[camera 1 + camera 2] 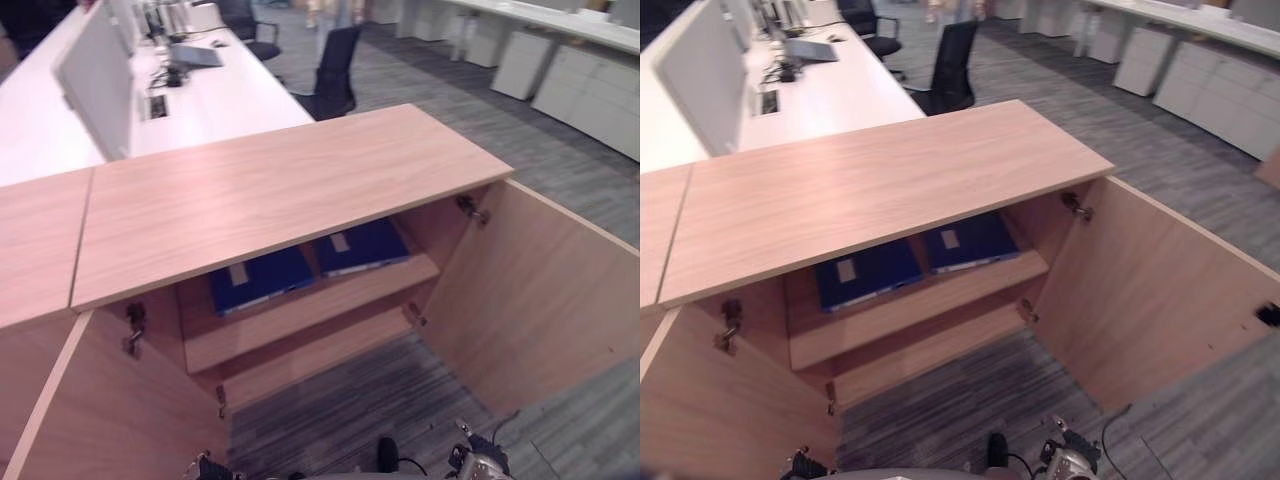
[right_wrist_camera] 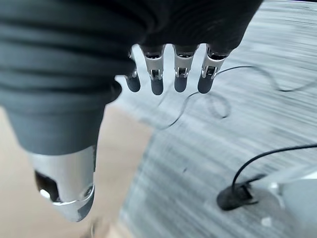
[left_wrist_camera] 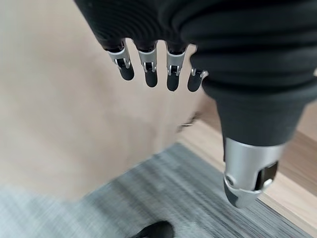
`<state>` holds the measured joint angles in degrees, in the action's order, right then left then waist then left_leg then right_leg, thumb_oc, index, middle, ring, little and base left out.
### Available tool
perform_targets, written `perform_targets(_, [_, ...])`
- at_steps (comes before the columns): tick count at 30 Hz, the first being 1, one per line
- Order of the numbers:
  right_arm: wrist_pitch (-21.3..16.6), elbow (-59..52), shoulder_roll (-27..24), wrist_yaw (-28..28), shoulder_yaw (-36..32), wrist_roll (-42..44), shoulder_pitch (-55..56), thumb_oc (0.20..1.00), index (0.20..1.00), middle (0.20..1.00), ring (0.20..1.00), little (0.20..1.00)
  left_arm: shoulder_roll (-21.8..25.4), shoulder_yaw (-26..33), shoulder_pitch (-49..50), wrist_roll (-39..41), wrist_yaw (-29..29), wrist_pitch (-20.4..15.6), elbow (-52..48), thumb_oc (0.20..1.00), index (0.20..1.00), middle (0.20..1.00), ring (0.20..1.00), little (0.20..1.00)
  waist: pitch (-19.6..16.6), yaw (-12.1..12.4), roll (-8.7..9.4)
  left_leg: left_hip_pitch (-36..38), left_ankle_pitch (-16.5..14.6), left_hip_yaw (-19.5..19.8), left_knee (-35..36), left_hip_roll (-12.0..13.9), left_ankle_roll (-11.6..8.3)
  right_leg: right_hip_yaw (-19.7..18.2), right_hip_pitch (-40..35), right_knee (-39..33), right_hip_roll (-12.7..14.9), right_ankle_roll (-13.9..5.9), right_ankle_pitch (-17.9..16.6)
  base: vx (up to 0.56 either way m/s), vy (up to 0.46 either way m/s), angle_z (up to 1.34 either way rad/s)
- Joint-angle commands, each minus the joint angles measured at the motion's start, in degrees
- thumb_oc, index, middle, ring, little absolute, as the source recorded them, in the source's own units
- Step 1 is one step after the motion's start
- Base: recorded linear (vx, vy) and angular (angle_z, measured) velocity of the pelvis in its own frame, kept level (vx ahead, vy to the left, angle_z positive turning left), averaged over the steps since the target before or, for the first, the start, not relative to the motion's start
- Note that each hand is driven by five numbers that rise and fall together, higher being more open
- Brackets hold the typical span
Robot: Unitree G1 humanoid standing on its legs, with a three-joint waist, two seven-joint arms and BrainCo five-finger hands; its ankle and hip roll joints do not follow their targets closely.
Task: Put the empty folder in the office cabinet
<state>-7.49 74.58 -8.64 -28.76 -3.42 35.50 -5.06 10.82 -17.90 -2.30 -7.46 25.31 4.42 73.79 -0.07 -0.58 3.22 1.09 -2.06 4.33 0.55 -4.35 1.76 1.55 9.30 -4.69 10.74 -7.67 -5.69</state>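
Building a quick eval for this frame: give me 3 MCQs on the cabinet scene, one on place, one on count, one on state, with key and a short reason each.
1. Where do the blue folders lie?
A. on top of the cabinet
B. on the shelf inside the cabinet
C. on the carpet

2. How many blue folders are in the cabinet?
A. one
B. two
C. four

3. How do the cabinet doors stand?
A. both shut
B. left shut, right open
C. both swung open

Answers:
1 B: both folders lie flat on the wooden shelf under the cabinet top.
2 B: two lie side by side, each with a pale label; the second lies to the right of the first.
3 C: the left door and right door both stand swung out, baring the inside. The left hand and right hand hang open, holding nothing.
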Motion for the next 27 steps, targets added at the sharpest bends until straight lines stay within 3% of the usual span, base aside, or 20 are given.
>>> perform_targets(1, [-2.9, 0.3, -1.0, -2.2, -3.2, 1.8, -4.9, 1.0, 1.0, 1.0, 1.0, 1.0, -2.5, 0.9, -2.2, -2.8, 0.1, -0.2, 3.2, 1.0, 1.0, 1.0, 1.0, 1.0, 2.8, -0.4, -3.16, 1.1, -1.6, 1.8, 4.5, -1.1, 0.41, 0.0, 1.3, 2.2, -6.4, -0.87, 0.1, -0.09, 0.117, -0.68])
perform_targets(10, [-1.6, 2.4, -2.8, -1.3, -7.0, 2.3, -1.4, 1.0, 1.0, 1.0, 1.0, 1.0, -1.1, 4.8, -1.0, -4.3, -1.5, 0.0, 5.8, 1.0, 1.0, 1.0, 1.0, 1.0, 3.5, -2.1, -2.93, 2.0, -2.1, -2.9, 4.5, -2.3, 1.79, -3.1, 3.0, 0.8, -6.7, -1.82, -1.4, -0.07, 0.073, -0.4])
perform_targets(14, [-0.8, 4.1, -3.3, -0.6, -6.8, 1.7, -1.2, 1.0, 1.0, 1.0, 1.0, 1.0, -0.5, 4.1, -1.8, -5.2, -2.3, -0.2, 5.1, 1.0, 1.0, 1.0, 1.0, 1.0, 4.0, -2.1, -2.94, 2.2, -1.9, -3.1, 4.5, -2.1, 2.32, -4.7, 3.2, 2.7, -6.9, -2.08, -0.2, -0.02, -0.012, -0.15])
perform_targets(18, [-0.1, 6.1, -3.0, 0.1, -5.1, 0.5, -1.8, 1.0, 1.0, 1.0, 1.0, 1.0, -0.5, 2.1, -3.5, -4.9, -2.0, -0.5, 4.1, 1.0, 1.0, 1.0, 1.0, 1.0, 4.1, -1.7, -2.36, 2.3, -1.7, 0.7, 4.5, -2.1, 2.43, -11.6, 2.3, 5.3, -9.7, -1.43, 2.2, 0.04, -0.066, 0.3])
perform_targets(20, [0.7, 7.1, -3.1, 0.1, -4.1, -1.2, -2.6, 1.0, 1.0, 1.0, 1.0, 1.0, -0.6, 1.2, -4.0, -4.9, -2.0, -0.7, 3.6, 1.0, 1.0, 1.0, 1.0, 1.0, 3.6, -0.5, -1.87, 1.9, -1.2, 3.6, 4.5, -2.1, 2.12, -13.1, 1.1, 5.6, -10.3, -0.91, 2.9, 0.09, -0.139, 0.73])
perform_targets(24, [1.5, 7.4, -2.7, 0.4, -2.4, -4.2, -3.2, 1.0, 1.0, 1.0, 1.0, 1.0, -0.9, 1.1, -3.5, -4.0, -1.5, -0.8, 4.1, 1.0, 1.0, 1.0, 1.0, 1.0, 2.5, 1.2, -1.52, 0.9, -0.4, 8.8, 4.5, -1.0, 0.56, -9.7, -1.0, 5.1, -9.9, 0.26, 4.1, 0.13, -0.203, 0.93])
perform_targets(27, [1.5, 6.8, -2.5, 0.3, -1.9, -5.7, -3.4, 1.0, 1.0, 1.0, 1.0, 1.0, -1.0, 2.4, -2.7, -2.7, -0.8, -0.9, 5.1, 1.0, 1.0, 1.0, 1.0, 1.0, 2.0, 2.2, -1.23, 1.1, -0.1, 12.7, 4.5, 0.3, -0.9, -5.1, -3.8, 3.3, -9.3, 0.99, 5.1, 0.15, -0.223, 1.14])
